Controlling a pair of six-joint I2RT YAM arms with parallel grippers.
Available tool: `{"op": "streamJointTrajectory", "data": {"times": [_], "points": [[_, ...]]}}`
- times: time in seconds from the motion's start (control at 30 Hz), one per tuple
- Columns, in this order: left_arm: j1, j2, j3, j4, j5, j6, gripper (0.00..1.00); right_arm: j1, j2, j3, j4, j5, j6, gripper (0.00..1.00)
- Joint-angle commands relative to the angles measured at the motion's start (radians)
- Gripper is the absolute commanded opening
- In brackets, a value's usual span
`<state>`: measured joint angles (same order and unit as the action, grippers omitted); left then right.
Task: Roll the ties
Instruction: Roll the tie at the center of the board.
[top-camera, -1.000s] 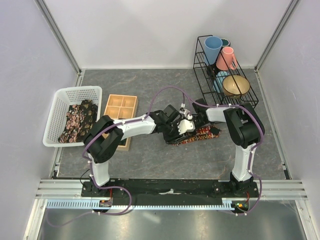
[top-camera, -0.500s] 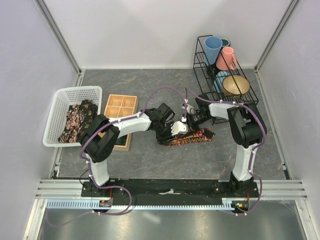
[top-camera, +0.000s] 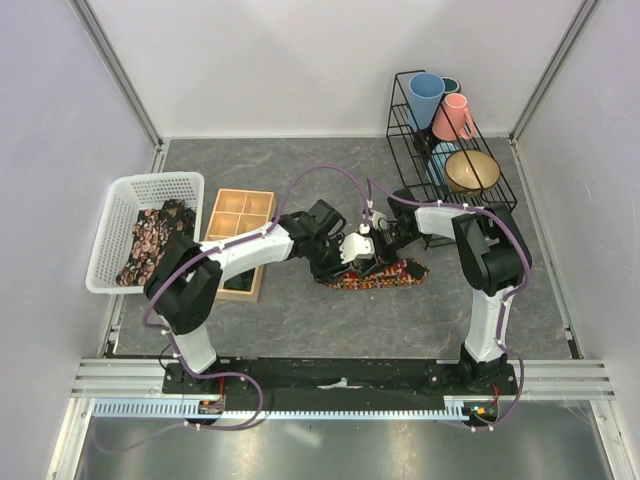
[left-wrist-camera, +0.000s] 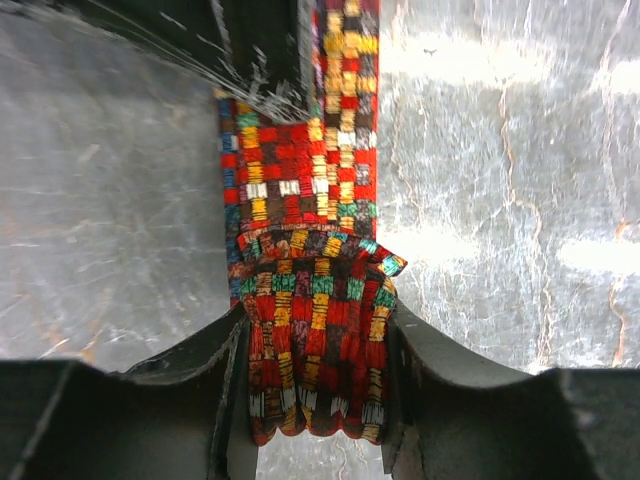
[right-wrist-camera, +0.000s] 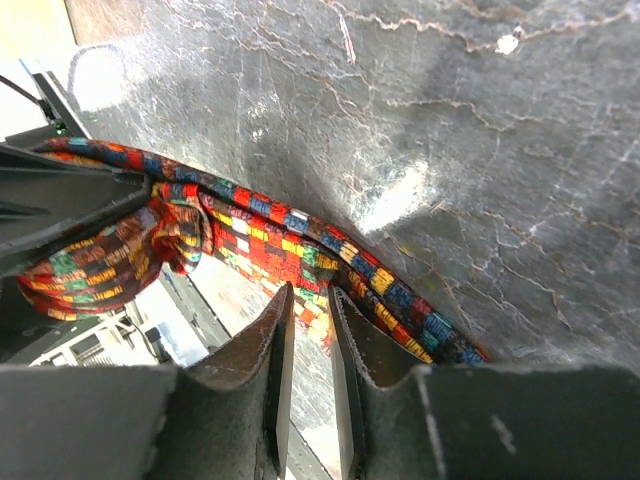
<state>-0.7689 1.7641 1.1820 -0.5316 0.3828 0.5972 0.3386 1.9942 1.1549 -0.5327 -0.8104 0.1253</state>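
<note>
Your left arm slid leftward; left gripper (left-wrist-camera: 315, 335) clamps the tie (left-wrist-camera: 300, 190) at its started roll, right gripper (right-wrist-camera: 310, 295) unclear; most remains unrolled.

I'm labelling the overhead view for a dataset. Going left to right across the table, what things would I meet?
White basket holding ties → wooden tray → red patterned tie → black wire rack.

- No text, label, brand, number or sign can be read in the top view.
- Nothing legible is found in the left or right wrist view either.
</note>
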Motion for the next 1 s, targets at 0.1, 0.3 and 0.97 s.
{"op": "streamJointTrajectory", "data": {"times": [0.1,0.3,0.97], "points": [[0.008,0.067,-0.004,-0.021,-0.133,-0.019,0.02,0.004,0.057,-0.011,-0.018,0.201,-0.084,0.27],[0.006,0.212,0.060,-0.136,-0.140,0.006,0.02,0.002,0.038,-0.006,-0.021,0.126,-0.070,0.27],[0.008,0.202,0.011,-0.102,-0.073,0.009,0.02,0.049,-0.075,-0.251,0.867,-0.256,0.769,0.53]]}}
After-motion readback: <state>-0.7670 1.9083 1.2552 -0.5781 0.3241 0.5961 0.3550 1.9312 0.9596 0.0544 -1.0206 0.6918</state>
